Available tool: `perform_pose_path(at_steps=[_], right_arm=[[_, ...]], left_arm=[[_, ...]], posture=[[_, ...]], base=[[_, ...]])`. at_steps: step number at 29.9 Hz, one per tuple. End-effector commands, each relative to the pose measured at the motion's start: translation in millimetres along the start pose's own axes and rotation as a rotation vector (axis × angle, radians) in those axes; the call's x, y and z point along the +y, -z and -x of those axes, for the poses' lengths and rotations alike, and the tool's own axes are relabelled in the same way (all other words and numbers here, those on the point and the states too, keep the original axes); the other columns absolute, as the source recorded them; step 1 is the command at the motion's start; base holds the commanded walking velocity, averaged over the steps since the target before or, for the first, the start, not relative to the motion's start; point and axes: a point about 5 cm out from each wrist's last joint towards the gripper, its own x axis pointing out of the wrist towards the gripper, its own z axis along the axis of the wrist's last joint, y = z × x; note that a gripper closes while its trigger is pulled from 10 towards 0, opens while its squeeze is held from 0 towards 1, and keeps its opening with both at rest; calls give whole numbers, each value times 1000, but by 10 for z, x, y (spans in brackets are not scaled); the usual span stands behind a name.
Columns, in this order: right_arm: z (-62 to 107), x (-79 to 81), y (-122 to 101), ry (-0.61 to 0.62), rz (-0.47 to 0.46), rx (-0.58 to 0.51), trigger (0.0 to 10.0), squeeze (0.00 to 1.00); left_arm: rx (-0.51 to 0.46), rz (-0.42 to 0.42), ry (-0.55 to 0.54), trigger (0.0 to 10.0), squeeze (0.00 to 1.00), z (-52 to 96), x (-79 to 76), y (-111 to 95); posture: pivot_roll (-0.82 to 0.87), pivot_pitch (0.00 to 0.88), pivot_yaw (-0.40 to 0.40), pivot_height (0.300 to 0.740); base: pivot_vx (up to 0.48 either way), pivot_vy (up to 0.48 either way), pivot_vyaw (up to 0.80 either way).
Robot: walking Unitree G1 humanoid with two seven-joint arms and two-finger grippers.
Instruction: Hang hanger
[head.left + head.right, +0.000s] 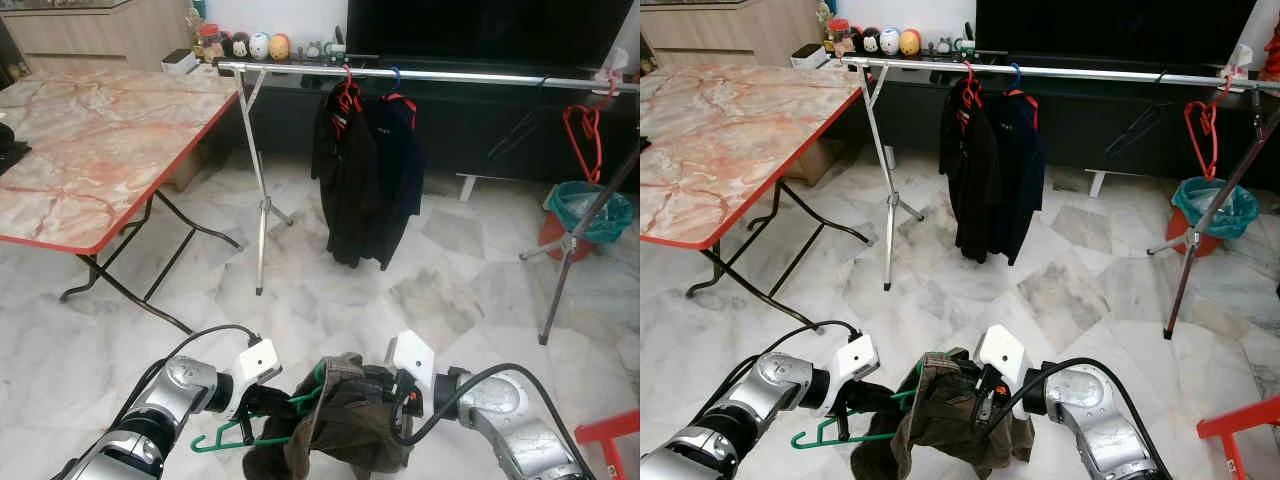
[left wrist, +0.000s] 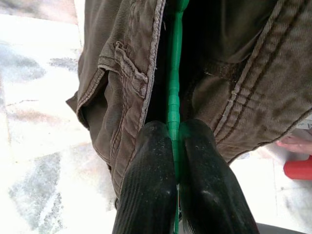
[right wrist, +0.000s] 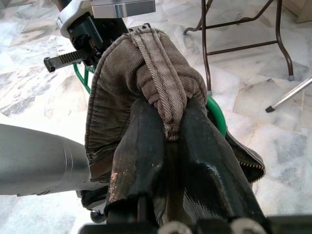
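Note:
A green plastic hanger (image 1: 240, 432) carries an olive-brown garment (image 1: 340, 425), held low in front of me over the floor. My left gripper (image 2: 176, 146) is shut on the hanger's green bar. My right gripper (image 3: 168, 127) is shut on a thick seam of the garment (image 3: 146, 63). Across the room stands a silver clothes rail (image 1: 400, 73) with two dark garments (image 1: 365, 180) hung on a red and a blue hanger, and a bare red hanger (image 1: 585, 135) towards its right end.
A folding table (image 1: 90, 150) with a marbled orange top stands at the left. The rail's legs (image 1: 262, 210) splay onto the marble floor. A teal-lined bin (image 1: 585, 215) sits at the right, a red stool (image 1: 610, 435) at the near right. A dark TV cabinet runs behind the rail.

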Motion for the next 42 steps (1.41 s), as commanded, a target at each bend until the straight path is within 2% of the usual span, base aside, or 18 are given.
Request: perform_pose_path(at_steps=[1,5,7,8,9,14,15,16,17,28,36,37,38,39,42], right_arm=[[-18,2,-122,-14,51,-38,10000,0],[-17,2,-120,-13,51,-37,10000,0],[-17,1,-117,-15,51,-34,10000,0],[-17,1,-116,-15,51,-33,10000,0],[-17,-1,-113,-15,51,-32,10000,0],[-17,-1,-107,-16,49,-29,10000,0],[-16,0,-102,-17,48,-27,10000,690],[-15,0,-101,-17,47,-26,10000,922],[-15,0,-98,-17,47,-25,10000,1000],[-8,-1,-79,-21,47,-11,10000,1000],[-14,-5,-70,-15,55,-2,10000,1000],[-15,-12,-68,-8,58,1,10000,953],[-15,-15,-67,-5,59,2,10000,953],[-13,-39,-58,16,68,12,10000,0],[1,-130,-46,95,78,26,10000,0]], left_arm=[[-15,10,-20,0,0,23,12,13],[-50,1,-39,0,0,38,29,-21],[-76,-6,-49,6000,0,63,45,-47],[-82,-7,-52,6000,0,68,48,-53],[-87,-5,-51,9765,0,74,50,-57],[-114,5,-66,10000,0,99,69,-77],[-125,4,-71,10000,0,102,72,-87],[-128,3,-74,10000,0,102,74,-91],[-133,1,-78,10000,0,101,77,-98],[-287,1,-145,10000,0,132,172,-347],[-322,6,-150,10000,0,156,186,-384],[-325,5,-151,10000,0,156,185,-386],[-327,5,-151,10000,0,156,185,-387],[-331,4,-150,10000,0,156,183,-393],[-343,1,-147,10000,0,154,177,-410]], posture=[[88,11,30,740],[89,10,29,740],[90,10,27,740],[90,10,27,740],[91,11,27,740],[91,13,26,740],[91,12,25,740],[91,12,25,740],[91,12,25,740],[88,12,23,740],[90,12,21,740],[90,12,21,740],[90,12,21,740],[89,12,20,740],[88,12,20,740]], base=[[0,0,0],[0,0,0],[0,0,0],[0,0,0],[0,0,0],[0,0,0],[0,0,0],[0,0,0],[0,0,0],[0,0,0],[0,0,0],[0,0,0],[0,0,0],[0,0,0],[0,0,0]])
